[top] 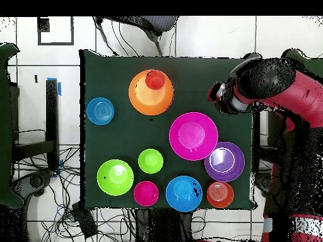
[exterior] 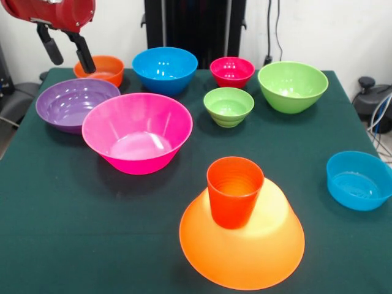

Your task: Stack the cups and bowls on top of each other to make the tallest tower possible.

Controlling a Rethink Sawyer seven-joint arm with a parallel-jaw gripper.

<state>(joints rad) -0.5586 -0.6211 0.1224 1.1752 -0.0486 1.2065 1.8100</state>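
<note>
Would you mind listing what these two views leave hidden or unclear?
- Front view: the cup covers the top of the large orange bowl.
- Front view: the gripper hides part of the small orange bowl.
- Overhead view: the arm covers the gripper partly.

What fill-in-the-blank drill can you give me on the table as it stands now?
1. The ribbed orange-red plastic tumbler stands on the upturned large ____ bowl.
2. The small green plastic bowl sits between the large pink plastic bowl and the large ____ bowl.
3. The gripper hangs with jaws ____, holding nothing.

Missing: orange; green; open
</note>
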